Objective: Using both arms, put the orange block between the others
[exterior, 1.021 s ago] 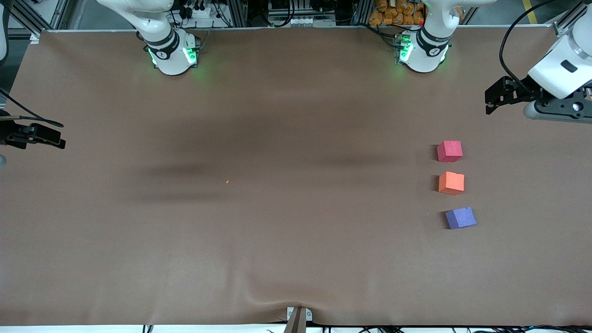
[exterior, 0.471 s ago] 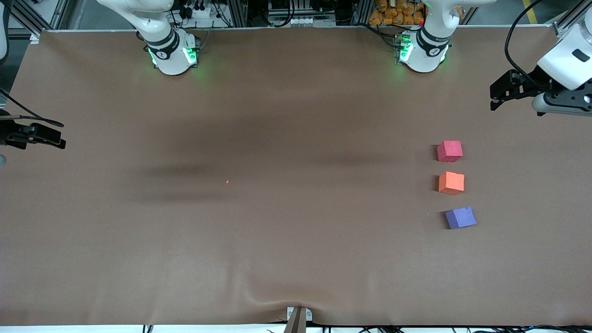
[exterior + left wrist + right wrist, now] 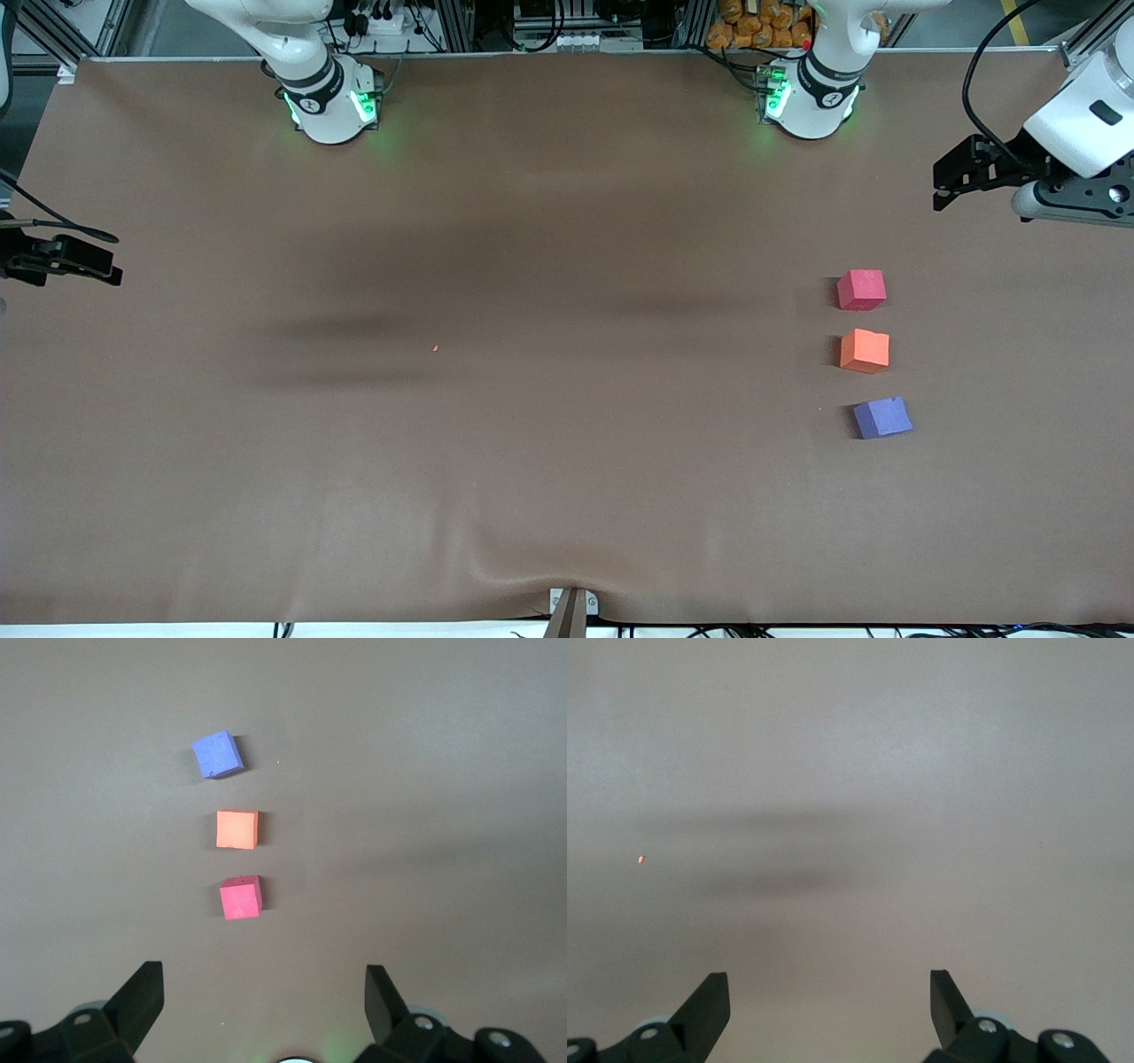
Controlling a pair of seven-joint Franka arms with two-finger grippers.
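Three small foam cubes lie in a row toward the left arm's end of the table. The orange block (image 3: 865,350) (image 3: 237,829) sits between the others: the pinkish-red cube (image 3: 861,290) (image 3: 241,897) is farther from the front camera, the purple-blue cube (image 3: 882,417) (image 3: 218,754) nearer. Small gaps separate them. My left gripper (image 3: 939,186) (image 3: 264,979) hangs open and empty in the air near the table's end, off to the side of the pinkish-red cube. My right gripper (image 3: 115,260) (image 3: 830,983) is open and empty over the right arm's end of the table.
The brown table cover (image 3: 567,461) has a wrinkle at its front edge by a metal clamp (image 3: 571,607). A tiny orange crumb (image 3: 435,348) (image 3: 641,858) lies near the middle. Both green-lit arm bases (image 3: 332,102) stand along the back edge.
My left gripper has drifted a little up and toward the bases' edge. The right gripper has barely shifted. The three cubes have not moved.
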